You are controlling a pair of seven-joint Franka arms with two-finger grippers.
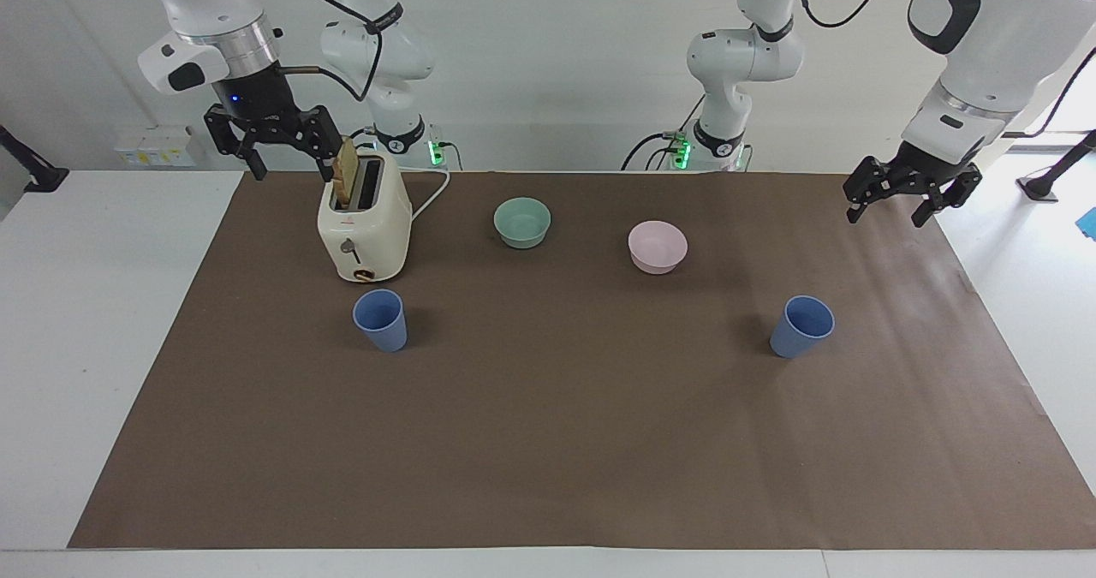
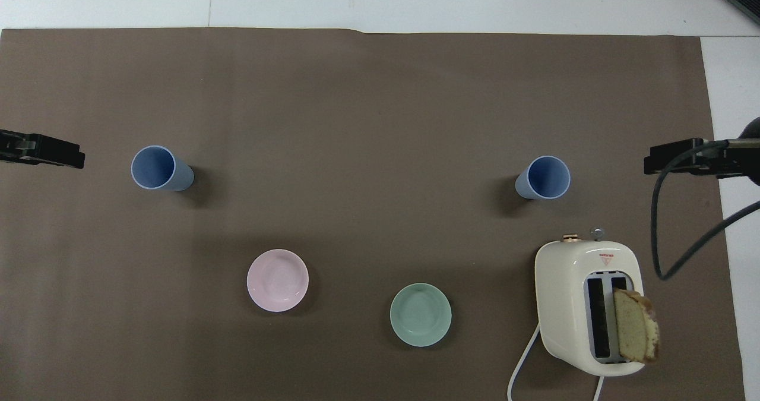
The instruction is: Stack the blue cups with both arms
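Two blue cups stand upright and apart on the brown mat. One cup (image 1: 381,321) (image 2: 543,177) stands toward the right arm's end, beside the toaster and farther from the robots than it. The other cup (image 1: 802,327) (image 2: 157,168) stands toward the left arm's end. My right gripper (image 1: 289,165) (image 2: 659,163) is open and empty, up in the air over the mat's edge beside the toaster. My left gripper (image 1: 889,214) (image 2: 59,152) is open and empty, up over the mat's edge at its own end. Neither gripper touches a cup.
A cream toaster (image 1: 364,223) (image 2: 588,306) with a bread slice (image 1: 346,173) sticking out stands near the right gripper. A mint-green bowl (image 1: 522,222) (image 2: 420,315) and a pink bowl (image 1: 658,247) (image 2: 278,280) sit nearer the robots than the cups.
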